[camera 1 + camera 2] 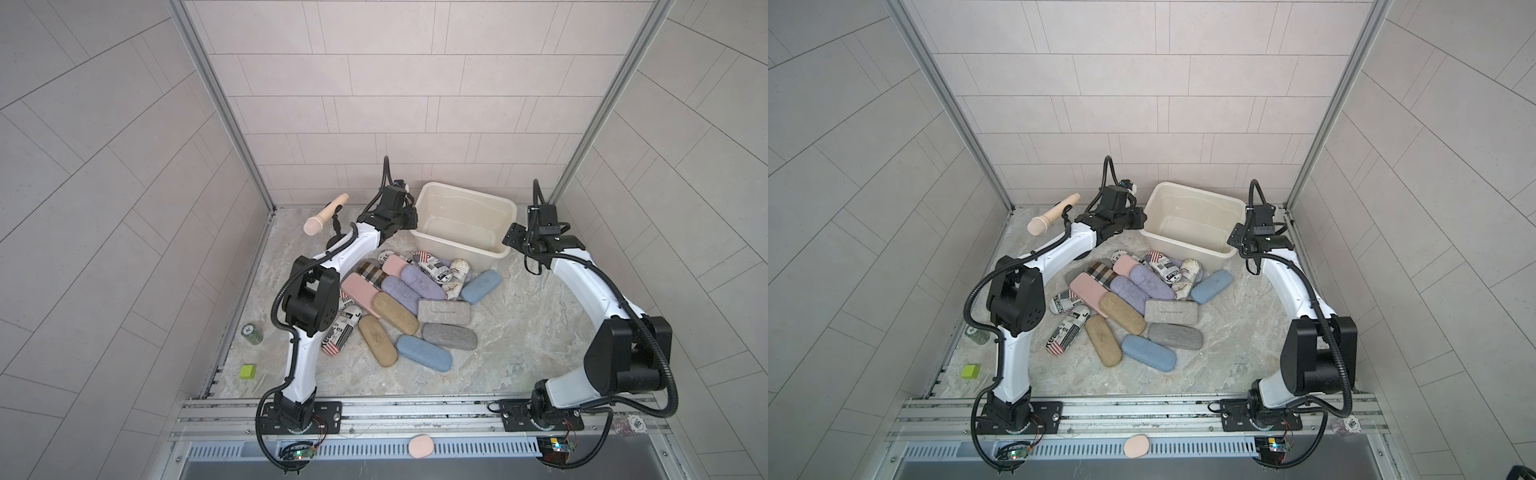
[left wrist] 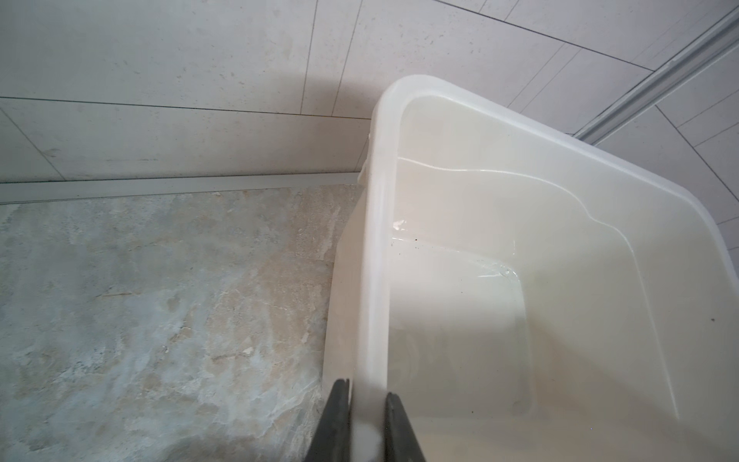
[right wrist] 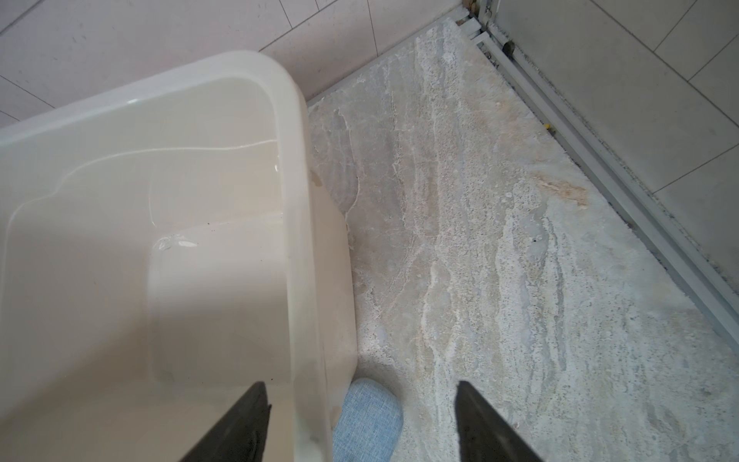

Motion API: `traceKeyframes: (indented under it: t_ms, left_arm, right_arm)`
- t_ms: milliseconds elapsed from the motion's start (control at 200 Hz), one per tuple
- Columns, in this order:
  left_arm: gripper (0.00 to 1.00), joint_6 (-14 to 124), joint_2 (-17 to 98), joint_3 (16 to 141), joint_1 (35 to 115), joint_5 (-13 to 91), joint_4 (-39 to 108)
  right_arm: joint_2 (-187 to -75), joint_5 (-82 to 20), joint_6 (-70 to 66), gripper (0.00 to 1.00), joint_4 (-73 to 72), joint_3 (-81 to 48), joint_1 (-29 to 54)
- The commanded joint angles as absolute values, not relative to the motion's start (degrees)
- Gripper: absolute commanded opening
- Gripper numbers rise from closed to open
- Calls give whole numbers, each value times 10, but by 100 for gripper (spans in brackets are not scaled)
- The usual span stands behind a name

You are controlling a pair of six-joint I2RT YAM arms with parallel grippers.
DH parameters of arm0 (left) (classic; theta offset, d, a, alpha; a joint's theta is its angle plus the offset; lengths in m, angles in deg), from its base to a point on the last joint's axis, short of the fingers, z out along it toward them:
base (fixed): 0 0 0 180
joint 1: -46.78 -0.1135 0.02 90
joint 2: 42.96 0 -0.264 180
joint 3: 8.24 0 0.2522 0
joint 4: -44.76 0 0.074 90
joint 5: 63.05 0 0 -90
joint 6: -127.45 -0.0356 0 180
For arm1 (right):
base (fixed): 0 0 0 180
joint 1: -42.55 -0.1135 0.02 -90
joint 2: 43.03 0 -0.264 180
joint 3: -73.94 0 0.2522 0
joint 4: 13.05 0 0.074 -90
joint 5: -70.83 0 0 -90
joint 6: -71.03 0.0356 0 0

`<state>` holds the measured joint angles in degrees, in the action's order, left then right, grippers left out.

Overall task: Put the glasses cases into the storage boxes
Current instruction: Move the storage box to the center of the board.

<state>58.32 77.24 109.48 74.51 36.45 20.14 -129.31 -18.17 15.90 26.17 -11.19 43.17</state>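
Left end effector (image 2: 368, 390) is clamped on the rolled rim of the storage box (image 2: 376, 240) at one short end, one finger outside the wall and one inside. My right end effector (image 3: 360, 384) sits at the opposite short end with its fingers apart. One finger hangs over the box's inside and the other over the table (image 3: 500, 240). The rim runs between them, and as far as I can tell neither finger touches it.

So the box's long axis runs from one of my end effectors straight to the other. I judge the next step is to close the right one on that rim so both ends are gripped.

Nothing is in the box. The glasses cases (image 1: 407, 299) lie heaped on the table on the box's near side, towards my bases, with the heap's far edge just beside the near wall. A light blue case (image 3: 368, 416) lies beneath my right end effector, just beside the box's corner, so my right arm is nearer to it. The pink case (image 1: 362, 289) lies nearer my left arm.
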Motion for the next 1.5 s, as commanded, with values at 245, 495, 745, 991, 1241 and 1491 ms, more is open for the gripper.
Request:
traceKeyframes:
  t_ms: [245,495,745,991,1241,1491]
  left_arm:
    - [9,564,772,1107,753,424,223]
    - [55,565,747,1097,749,388,213]
    - [63,580,622,1018,750,297,177]
    - [63,620,467,858,750,274,214]
    - [63,649,355,759,750,272,219]
    - [63,653,301,715,750,275,213]
  right_arm:
    - [-1324,-183,213,36,234,-121,433]
    - [-1317,-164,253,0,229,-123,440]
    - [-1283,-103,323,0,226,-139,443]
    - [-1197,31,350,0,267,-101,458]
    - [-1075,70,334,0,310,11,496]
    - [-935,53,332,0,369,108,497]
